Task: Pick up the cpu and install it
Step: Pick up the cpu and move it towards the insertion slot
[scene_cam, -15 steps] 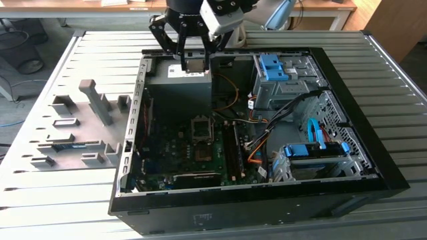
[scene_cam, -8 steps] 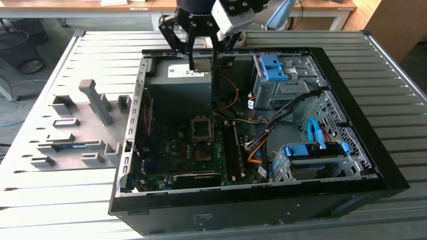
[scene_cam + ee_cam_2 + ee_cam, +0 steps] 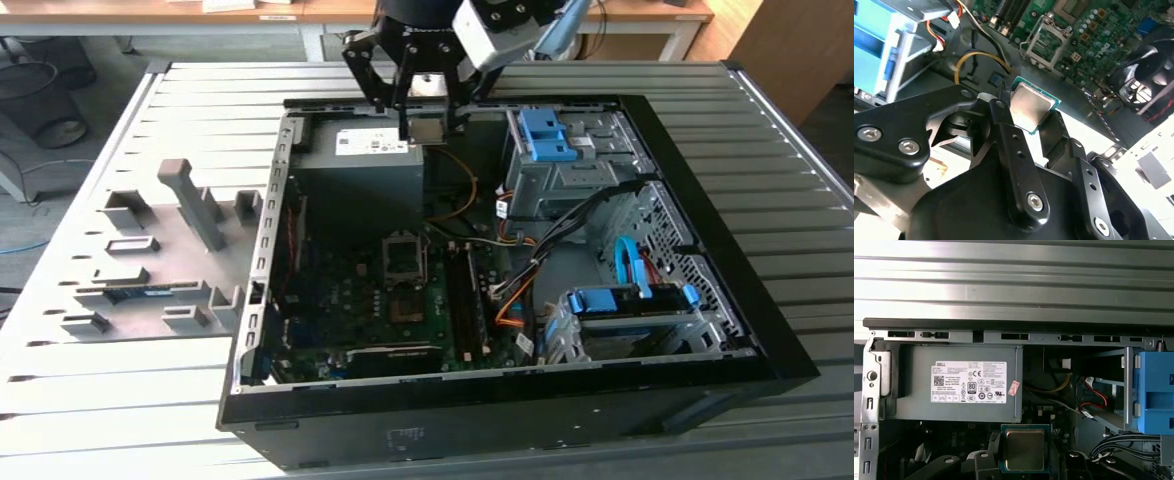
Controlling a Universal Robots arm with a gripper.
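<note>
Exterior view: toward the left edge of the slatted grey metal table [image 3: 747, 115] lies a grey slotted parts holder [image 3: 174, 270], beside the open black computer case [image 3: 534, 385]. Above the case's grey boxy power supply [image 3: 354, 185], the black two-fingered gripper [image 3: 427, 120] pinches the small square silver-faced cpu [image 3: 426, 131] between its closed-in fingers, well apart from the silver rectangular socket frame [image 3: 404, 258].

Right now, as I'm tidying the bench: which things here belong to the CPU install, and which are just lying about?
Job: gripper, shut on the cpu; silver socket frame on the motherboard.
Lying about: power supply; blue drive bracket; memory stick on the grey rack.
</note>
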